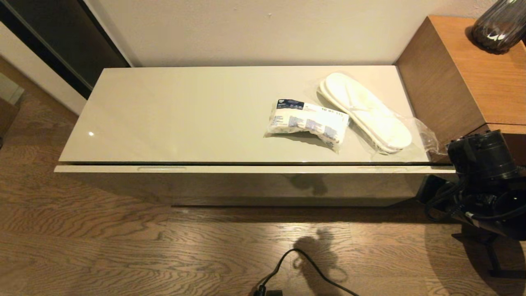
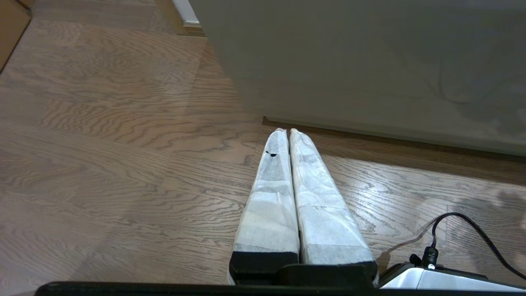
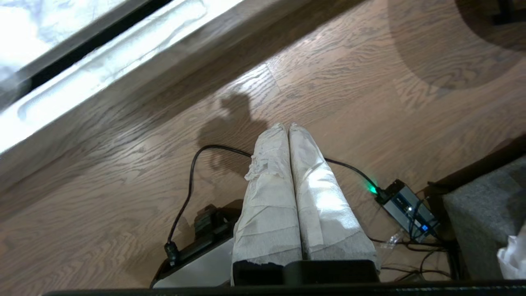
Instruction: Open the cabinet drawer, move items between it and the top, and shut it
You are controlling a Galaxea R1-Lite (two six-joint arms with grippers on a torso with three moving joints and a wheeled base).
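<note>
The cabinet drawer (image 1: 254,169) sits not quite fully pushed in under the top (image 1: 185,119), its pale face showing only as a narrow strip with one slim handle slot toward its left end and a fainter one toward its right end; nothing of its inside can be seen. On the top, well toward the end that meets the brown wooden unit (image 1: 464,78), lie both items: the soft white packet (image 1: 307,122) with blue printed panels, and just beside it, on the side nearer the wooden unit, the white slippers (image 1: 365,111) stacked flat inside a clear plastic bag (image 1: 425,137) whose loose end spills past the top's edge. The packet's print is too small to read. A dark glass vase (image 1: 499,26) on the wooden unit is cut off by the picture's corner. The right arm (image 1: 483,164) shows only as a dark bulk beside the drawer's right end, near the wooden unit. The right gripper (image 3: 287,127) hangs over the wood floor (image 1: 123,246) with its wrapped fingers pressed together on nothing, above a black cable (image 3: 193,172). The left gripper (image 2: 286,130) also hangs low over the floor, close to the cabinet's front, fingers together and empty.
</note>
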